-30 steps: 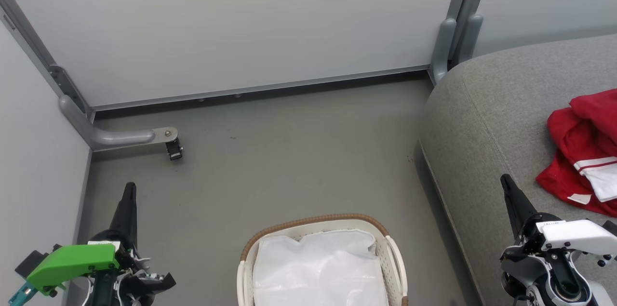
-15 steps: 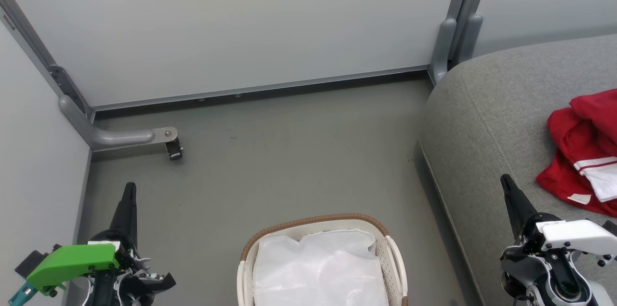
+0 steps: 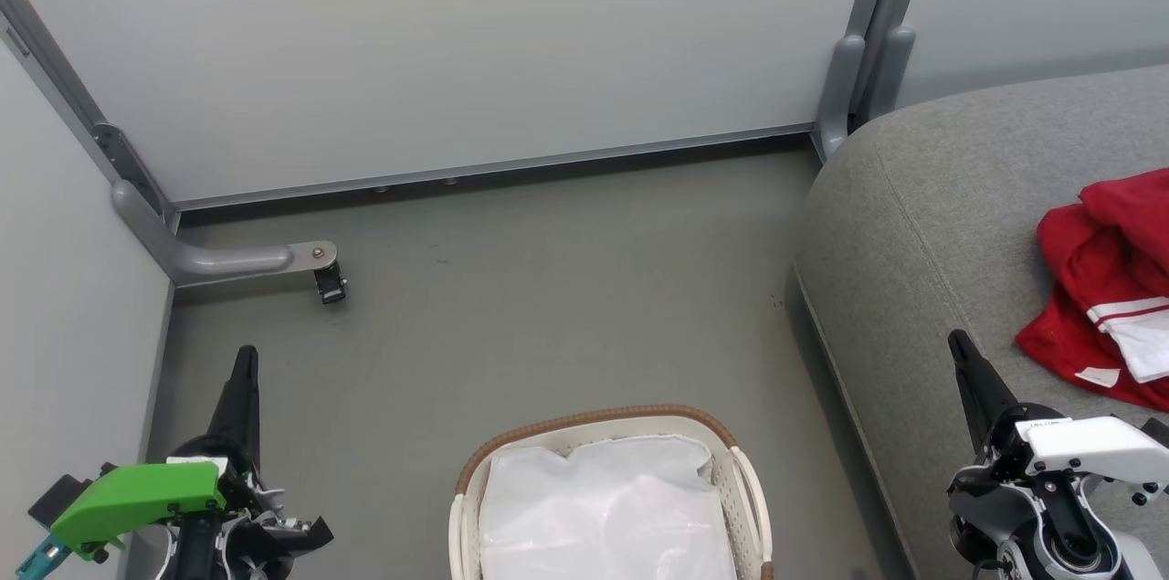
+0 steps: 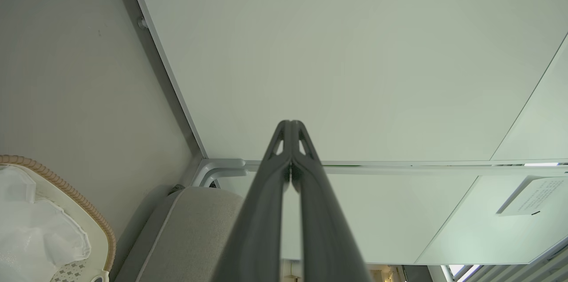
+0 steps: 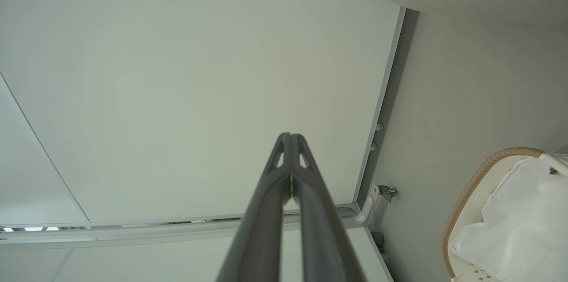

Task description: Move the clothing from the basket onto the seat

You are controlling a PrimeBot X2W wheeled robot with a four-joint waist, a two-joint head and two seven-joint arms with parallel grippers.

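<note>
Already the crumpled red sportswear clothing [image 3: 1091, 265], its white striped trim showing, lies on the large grey fabric-upholstered seat [image 3: 932, 224] at the right edge of the head view, partly cut off by the frame. It is well apart from the small oval cream-white plastic basket [image 3: 584, 420] with the brown woven rim. That basket stands on the grey-green floor [image 3: 548, 306] near the seat's front edge, and a plain white liner sheet [image 3: 603, 507] sits inside it.

The right gripper [image 3: 957, 341] hangs over the seat's front part, near the clothing but not touching it. Its two long dark fingers are pressed together tip to tip with nothing between them, as the right wrist view confirms [image 5: 290, 135]. The left gripper [image 3: 245, 353] is at the lower left above the floor, well away from the basket. Its fingers are likewise closed and empty [image 4: 290, 124].

Beyond them, pale wall panels [image 3: 457, 41] enclose the floor, and a grey metal bracket with a small caster [image 3: 310, 262] sits at the left corner.
</note>
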